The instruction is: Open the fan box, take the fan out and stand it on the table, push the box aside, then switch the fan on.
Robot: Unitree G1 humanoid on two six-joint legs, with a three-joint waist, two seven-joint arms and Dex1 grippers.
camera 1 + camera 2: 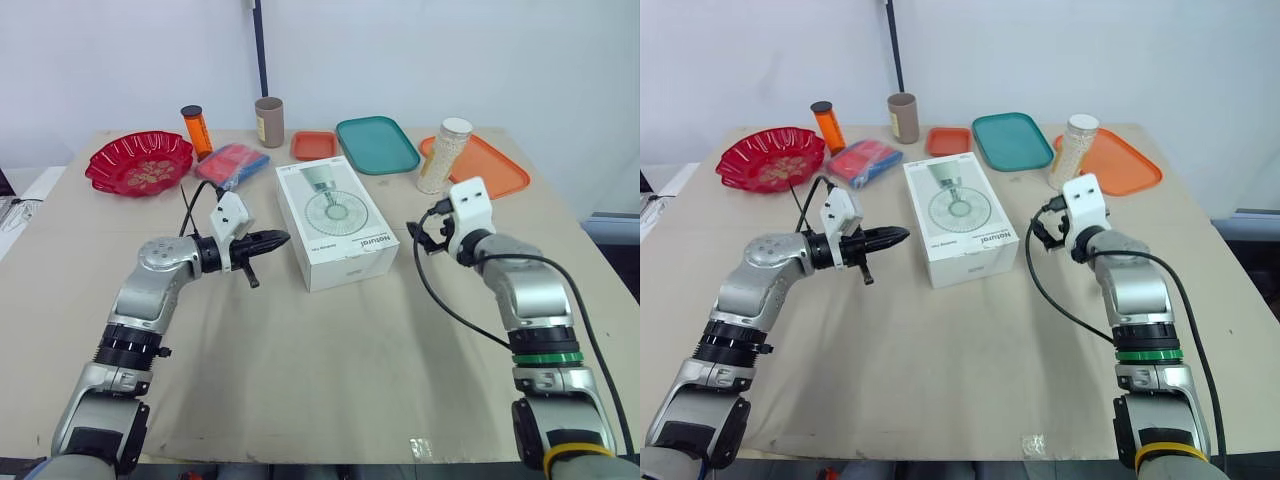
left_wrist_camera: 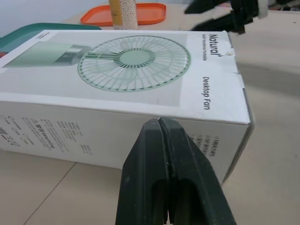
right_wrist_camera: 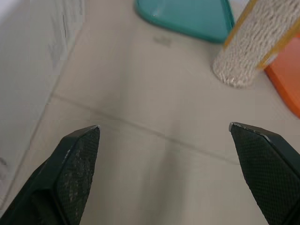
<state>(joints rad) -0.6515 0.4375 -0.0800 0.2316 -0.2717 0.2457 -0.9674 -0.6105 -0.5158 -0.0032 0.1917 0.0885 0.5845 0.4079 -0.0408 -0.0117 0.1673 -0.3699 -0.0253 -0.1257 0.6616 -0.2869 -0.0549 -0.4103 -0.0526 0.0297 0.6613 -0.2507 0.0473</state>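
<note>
Red bowl, patterned inside, is seen at the far left corner of the table. An orange bottle with a dark cap is stood just to its right, and a red-and-blue packet is laid in front of the bottle.

Nearer the front, the left gripper is held low over the table and pointed rightward at the left long side of the fan box. Its two black fingers are pressed together with nothing between them. In the left wrist view the tip is lined up with the upper edge of that side, just beside it; whether it touches cannot be told.

The box is laid flat at mid-table, lid closed, with the printed fan drawing turned upward — it is set between the two grippers. Behind it a brown cup is stood upright at the far edge, followed by a small orange tray and a teal tray.

The right gripper is held near the right side of the box, apart from it. Its fingers are spread wide and nothing is gripped — bare table is seen between them in the right wrist view.

Further right, a jar of pale grains is stood upright just beside the left end of a large orange tray.
</note>
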